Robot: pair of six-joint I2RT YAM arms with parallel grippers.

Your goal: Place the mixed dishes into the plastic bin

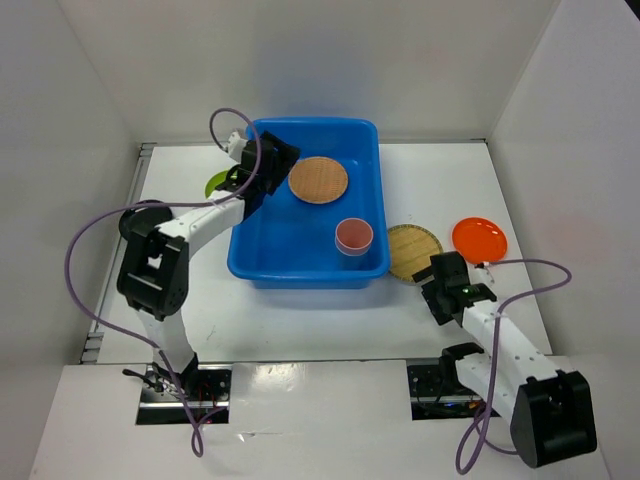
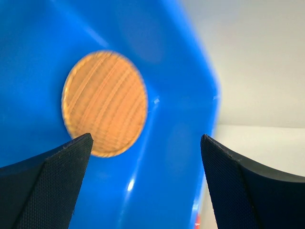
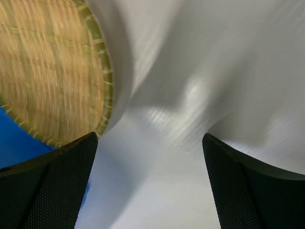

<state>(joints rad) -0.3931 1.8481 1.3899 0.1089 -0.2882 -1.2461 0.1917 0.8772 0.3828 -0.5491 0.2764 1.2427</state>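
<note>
Over on the left, a sliver of the lime-green plate [image 1: 214, 184] shows on the white table [image 1: 300, 330], just outside the bin's left wall and mostly hidden behind the left arm [image 1: 195, 225], which reaches up from its base at the near edge with a lavender cable [image 1: 72, 262] looping beside it. The left gripper [image 2: 146, 162] hangs over the far-left corner of the blue plastic bin [image 1: 300, 276]. Its two dark fingers [image 2: 52, 186] are spread wide with nothing between them, and its wrist camera looks down into the tub. Inside the bin, one tan woven plate [image 1: 318, 180] lies flat on the floor toward the far side, a little right of that gripper. The small reddish-pink cup [image 1: 353, 236] stands upright, mouth up, near the front-right corner, apart from the plate. Just outside the bin's right wall, the second woven plate [image 1: 413, 252] rests on the table, its edge right against the tub or very nearly so; I cannot tell whether they touch. Farther right lies the orange plate [image 1: 480, 239], flat on the table and clear of the woven one. The right gripper [image 3: 150, 157] is low over the table at the near edge of that second woven plate. Its fingers [image 3: 248, 186] are also parted and hold nothing, with bare tabletop in the gap and the plate's green-stitched rim off to one side.
</note>
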